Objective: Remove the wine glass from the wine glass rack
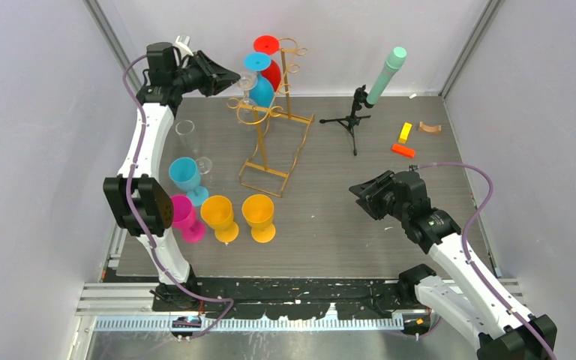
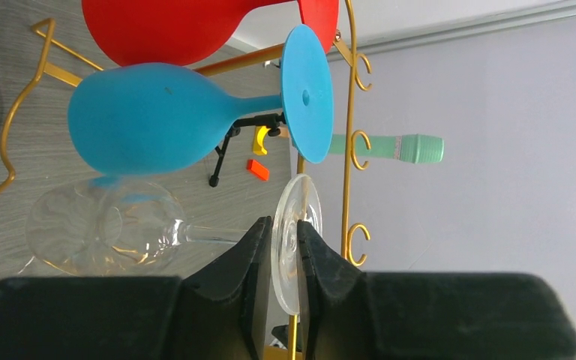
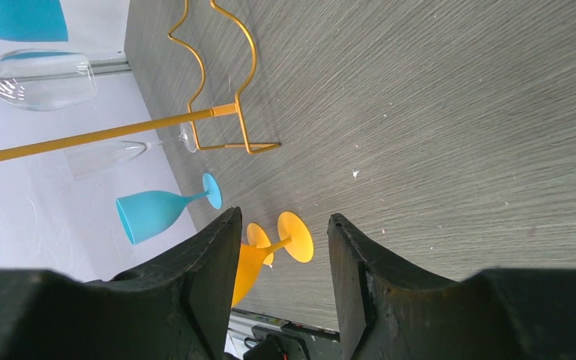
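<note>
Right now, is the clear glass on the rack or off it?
On, apparently: the clear glass hangs beside the blue glass on the rack, foot between the left jaws.

Clear wine glass (image 2: 105,225) hanging upside down on a gold wine glass rack (image 1: 261,150).
Its round foot sits between the left gripper's (image 2: 285,226) fingers, with the stem and bowl reaching away from them. The tall wire rack, with curled hooks and a rectangular base, stands upright just ahead of that gripper.
</note>
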{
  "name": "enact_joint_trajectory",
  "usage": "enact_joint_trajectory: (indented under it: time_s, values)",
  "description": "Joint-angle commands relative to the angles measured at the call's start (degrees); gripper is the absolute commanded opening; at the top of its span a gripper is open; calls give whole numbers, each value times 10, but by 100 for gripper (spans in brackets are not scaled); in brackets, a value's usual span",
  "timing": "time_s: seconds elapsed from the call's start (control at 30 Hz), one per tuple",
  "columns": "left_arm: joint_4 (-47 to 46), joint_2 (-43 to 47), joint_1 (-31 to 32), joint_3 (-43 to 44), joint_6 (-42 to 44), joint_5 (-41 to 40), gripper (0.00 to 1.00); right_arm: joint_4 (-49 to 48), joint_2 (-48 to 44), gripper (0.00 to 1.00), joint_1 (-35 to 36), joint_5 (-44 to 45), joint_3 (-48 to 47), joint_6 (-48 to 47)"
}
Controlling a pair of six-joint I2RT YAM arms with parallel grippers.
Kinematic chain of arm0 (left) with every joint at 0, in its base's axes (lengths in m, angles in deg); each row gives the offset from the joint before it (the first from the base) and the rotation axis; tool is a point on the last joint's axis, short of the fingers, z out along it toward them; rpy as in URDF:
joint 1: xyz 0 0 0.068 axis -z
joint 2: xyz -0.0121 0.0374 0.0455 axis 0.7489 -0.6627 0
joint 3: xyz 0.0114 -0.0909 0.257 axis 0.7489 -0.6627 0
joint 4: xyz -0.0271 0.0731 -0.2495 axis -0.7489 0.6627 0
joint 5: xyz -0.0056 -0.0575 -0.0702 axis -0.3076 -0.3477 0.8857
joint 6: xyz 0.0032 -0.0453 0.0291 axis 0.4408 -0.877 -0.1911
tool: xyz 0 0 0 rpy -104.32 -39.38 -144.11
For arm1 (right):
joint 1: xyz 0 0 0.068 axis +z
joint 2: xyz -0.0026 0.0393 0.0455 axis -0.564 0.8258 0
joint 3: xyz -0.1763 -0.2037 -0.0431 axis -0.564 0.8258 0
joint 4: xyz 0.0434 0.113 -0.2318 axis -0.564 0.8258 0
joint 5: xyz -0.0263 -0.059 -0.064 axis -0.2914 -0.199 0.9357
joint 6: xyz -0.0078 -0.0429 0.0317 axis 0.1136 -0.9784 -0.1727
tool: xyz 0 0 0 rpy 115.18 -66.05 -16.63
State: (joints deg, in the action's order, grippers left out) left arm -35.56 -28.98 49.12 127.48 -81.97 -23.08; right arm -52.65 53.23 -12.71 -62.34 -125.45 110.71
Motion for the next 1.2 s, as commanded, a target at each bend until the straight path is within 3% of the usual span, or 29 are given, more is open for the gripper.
enact_joint_trajectory:
  time_s: [0.0,0.23,0.7,1.17]
  values:
    - [12,30,-4,26,29,-10,17,-9,-10,51,-1,4,-1,-4]
    - [-12,26,-4,19,7,18,0,-9,-8,51,-1,4,-1,-3]
    - [-121,58,-23,-17,-60,2,0,-7,-14,51,-1,4,-2,-3]
    - [-144,72,-49,-36,-81,-5,0,-3,-18,53,-1,6,-5,-5]
